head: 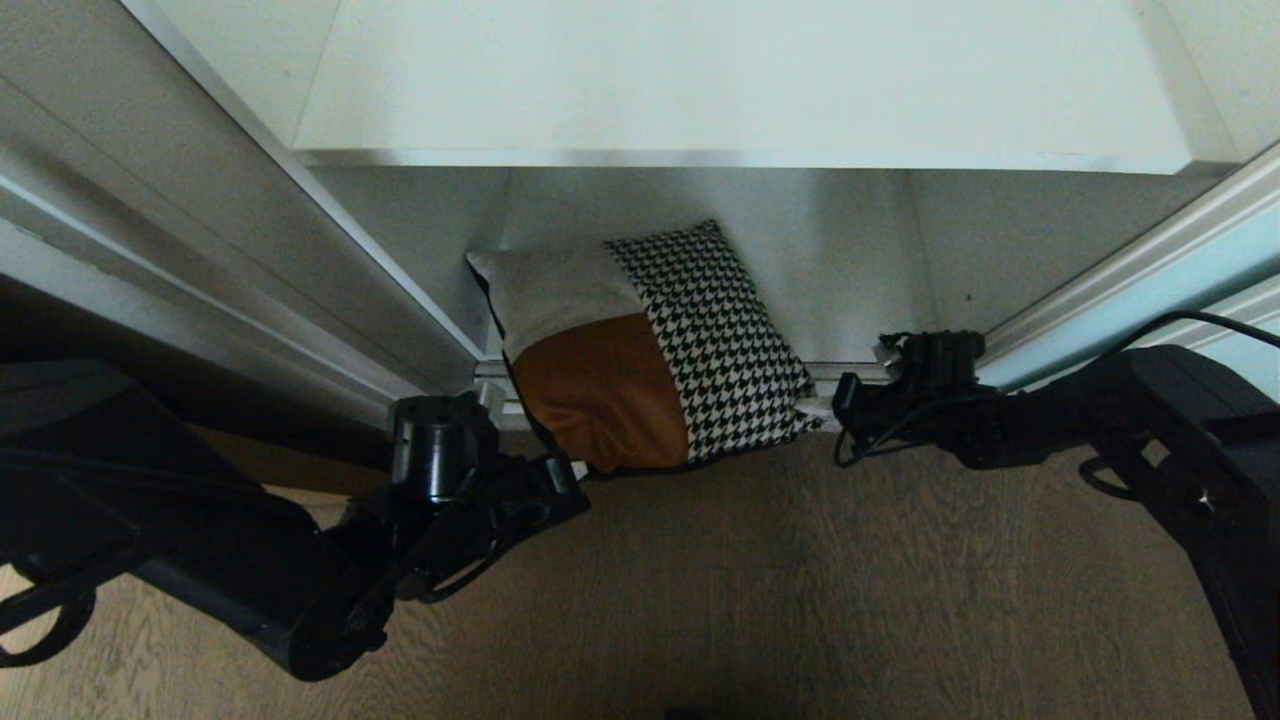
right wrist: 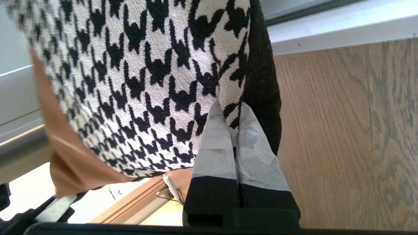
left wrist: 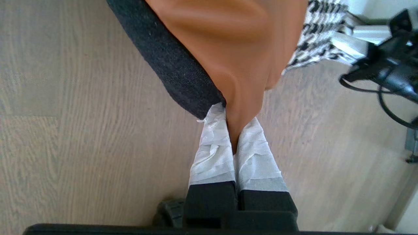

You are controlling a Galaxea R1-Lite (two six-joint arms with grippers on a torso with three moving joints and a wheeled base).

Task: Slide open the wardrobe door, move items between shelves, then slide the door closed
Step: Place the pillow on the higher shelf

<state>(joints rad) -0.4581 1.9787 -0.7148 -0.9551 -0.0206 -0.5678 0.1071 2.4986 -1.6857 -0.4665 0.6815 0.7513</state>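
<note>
Head view: the cushion (head: 640, 350) sits low in the open wardrobe, on the bottom shelf (head: 860, 330), leaning back and hanging a bit over the front track toward the wood floor (head: 800, 580). Its long axis runs roughly left-right across the opening, brown patch on the robot's left, houndstooth on the right. A higher shelf (head: 740, 90) lies above it, bare where it shows. The door (head: 1130, 290) is slid off to the right, so the compartment stands open. Left gripper (head: 575, 470) is at the cushion's front-left corner, right gripper (head: 825, 408) at the front-right corner; both arms reach in low from the sides, forearms near level, about equally near (neither has the edge).

Left wrist view: the taped fingers (left wrist: 214, 147) are pinched narrow on a fold of brown fabric at the corner, next to the black edging. The grip looks firm, w/ cloth drawn into a tight crease between the pads.

Right wrist view: taped fingers (right wrist: 217, 147) are closed narrow on the houndstooth corner by the black edge. Only a thin bit of fabric is caught, so this hold looks the slighter one.

Judgement: the cushion lies ahead of and between both grippers, so the coming move is prob. a two-arm push, further in on the bottom shelf, keeping the long axis level so neither corner slips.
</note>
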